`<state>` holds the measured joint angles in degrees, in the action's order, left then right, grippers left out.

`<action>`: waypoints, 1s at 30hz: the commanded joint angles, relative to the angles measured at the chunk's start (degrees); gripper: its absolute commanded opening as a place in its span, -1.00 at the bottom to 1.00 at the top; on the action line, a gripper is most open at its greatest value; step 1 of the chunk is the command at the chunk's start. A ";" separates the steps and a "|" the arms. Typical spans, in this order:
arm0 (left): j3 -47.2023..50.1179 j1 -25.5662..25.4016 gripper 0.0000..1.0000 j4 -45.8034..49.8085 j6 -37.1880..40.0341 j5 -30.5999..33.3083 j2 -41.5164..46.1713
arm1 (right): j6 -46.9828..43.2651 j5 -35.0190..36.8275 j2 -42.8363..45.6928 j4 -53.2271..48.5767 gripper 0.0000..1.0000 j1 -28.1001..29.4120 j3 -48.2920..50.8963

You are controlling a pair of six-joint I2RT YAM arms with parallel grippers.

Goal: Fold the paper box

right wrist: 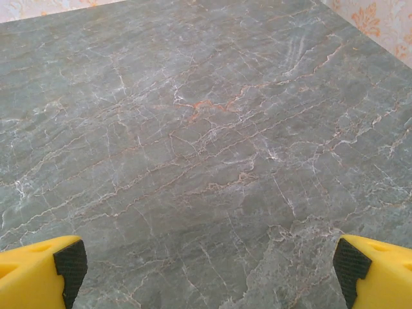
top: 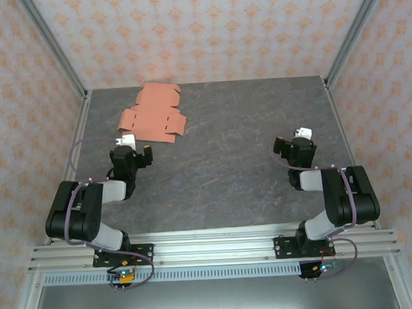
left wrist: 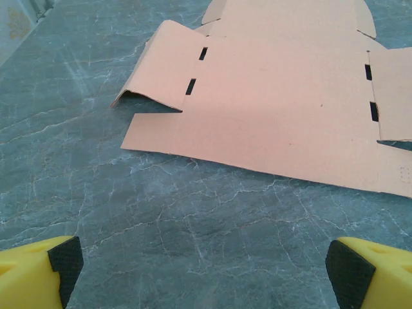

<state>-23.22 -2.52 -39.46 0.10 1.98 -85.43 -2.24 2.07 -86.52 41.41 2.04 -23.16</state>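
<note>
Patterned pink wallpaper (top: 207, 31) lines the back and both sides of the cell, with bare aluminium frame posts (top: 51, 45) rising at the corners. Below it lies a grey marble-look table (top: 227, 174) veined in white and rust, and a ribbed aluminium rail (top: 210, 249) runs along its near edge.

On that rail sit the two black arms. The left arm (top: 85, 211) bends forward over the left side of the table, and the right arm (top: 341, 200) does the same on the right, well apart from it.

The paper box (top: 153, 116) is a salmon-orange die-cut sheet, not yet folded. It lies spread out at the far left of the table, close to the back wall. From the left wrist camera, one side flap (left wrist: 161, 64) on the sheet's left curls up off the surface while the main panel lies flat. Short dark slots (left wrist: 191, 85) mark the crease lines.

The left gripper (top: 136, 145) sits just short of the sheet's near edge without touching it. Its jaws are spread wide, with nothing between them but bare table. The right gripper (top: 291, 138) is likewise wide apart and empty, over bare stone far from the sheet. Black pads (right wrist: 69, 264) face the inner sides of the yellow fingertips.
</note>
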 commanded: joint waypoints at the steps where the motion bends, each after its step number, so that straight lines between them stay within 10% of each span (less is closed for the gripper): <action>1: -1.47 -0.02 1.00 -2.55 1.36 1.53 -0.40 | -0.66 -0.29 -0.52 2.18 0.98 -0.34 -1.21; 30: -1.48 0.85 1.00 -2.46 0.83 0.00 -0.30 | -0.66 -0.30 -0.50 2.02 0.98 -0.35 -1.28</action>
<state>-23.53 -2.09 -40.18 0.10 1.89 -85.47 -2.26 2.07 -86.74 41.71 2.04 -23.27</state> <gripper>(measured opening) 0.996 0.992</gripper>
